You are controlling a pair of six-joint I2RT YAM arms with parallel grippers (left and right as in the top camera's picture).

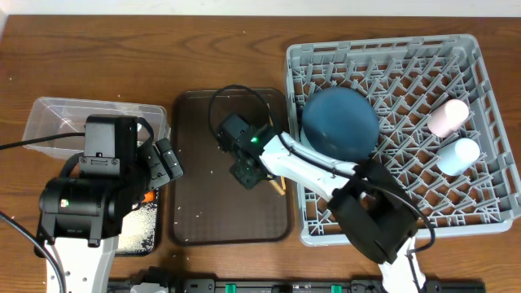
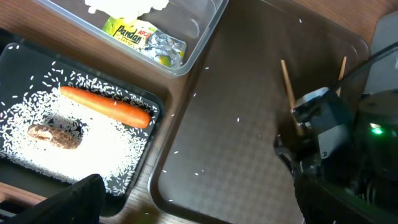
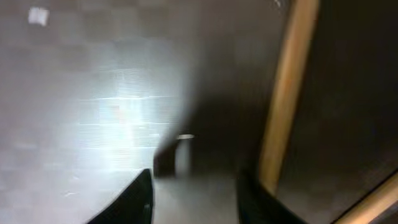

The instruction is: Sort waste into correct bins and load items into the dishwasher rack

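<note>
My right gripper is open and low over the dark brown serving tray. In the right wrist view a wooden chopstick lies just outside its right finger, with nothing between the fingers. The chopsticks lie on the serving tray's right side. My left gripper is open and empty, over the gap between the black tray and the serving tray. The black tray holds a carrot, a brownish lump and rice. The clear tub holds the napkin and the wrapper.
The grey dishwasher rack at the right holds the dark blue bowl, the pink cup and the pale blue cup. Stray rice grains dot the serving tray. The right arm crosses the rack's near left corner. The bowl is in view.
</note>
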